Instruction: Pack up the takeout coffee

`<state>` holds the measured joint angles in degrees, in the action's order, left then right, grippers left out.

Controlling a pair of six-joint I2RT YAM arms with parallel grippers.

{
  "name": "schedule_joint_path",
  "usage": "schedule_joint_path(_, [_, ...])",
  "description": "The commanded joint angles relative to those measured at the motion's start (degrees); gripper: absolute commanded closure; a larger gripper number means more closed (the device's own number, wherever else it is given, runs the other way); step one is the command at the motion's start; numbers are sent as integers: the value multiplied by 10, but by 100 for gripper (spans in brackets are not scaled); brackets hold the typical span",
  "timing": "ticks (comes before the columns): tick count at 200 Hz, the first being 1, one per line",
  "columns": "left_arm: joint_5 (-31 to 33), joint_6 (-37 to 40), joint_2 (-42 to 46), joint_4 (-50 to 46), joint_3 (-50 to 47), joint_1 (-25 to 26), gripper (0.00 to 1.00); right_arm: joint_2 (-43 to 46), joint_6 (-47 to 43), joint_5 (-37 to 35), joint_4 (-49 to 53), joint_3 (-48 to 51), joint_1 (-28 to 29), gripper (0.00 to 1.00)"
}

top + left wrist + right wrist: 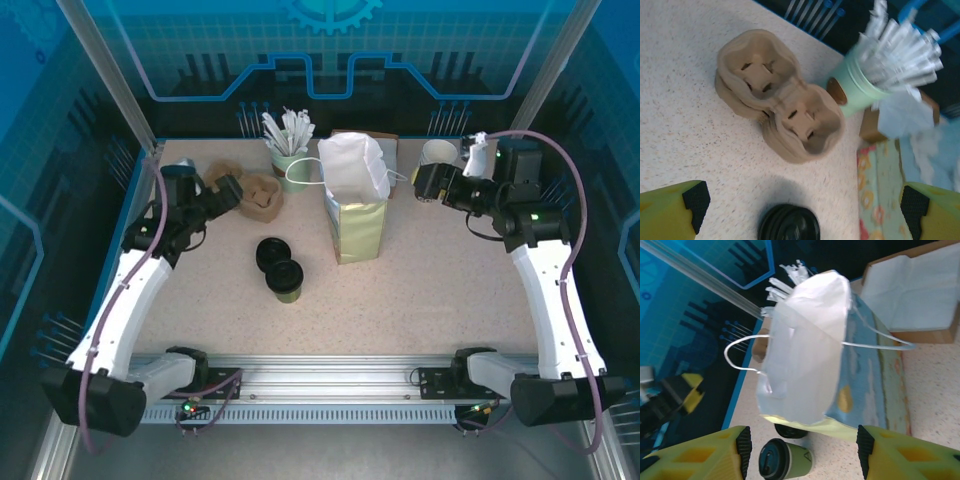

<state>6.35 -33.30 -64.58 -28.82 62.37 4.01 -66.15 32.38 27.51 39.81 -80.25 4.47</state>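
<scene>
Where takeout coffee stands, blue walls ring the speckled table.

Speckled table, bag, takeout coffee, lids

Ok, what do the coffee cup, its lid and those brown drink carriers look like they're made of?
The coffee cup looks like matte olive-green paper, with no shine on its wall. Its lid is probably black plastic: slightly glossy, with moulded ridges. The drink carriers look like moulded paper pulp: dull brown, fibrous, with soft rounded edges.
</scene>
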Motion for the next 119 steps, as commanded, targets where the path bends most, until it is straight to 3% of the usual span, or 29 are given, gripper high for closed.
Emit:
schedule_joint_path(1, [-109,-94,-43,127,-49,-59,1,-15,15,-1,1,-27,28,41])
schedule_joint_path(56, [-178,-133,-181,227,-49,-109,3,-19,15,-12,15,-26,56,41])
schedule_joint_path(119, [-192,-139,-265,255,-7,-118,17,2,12,-17,26,3,56,41])
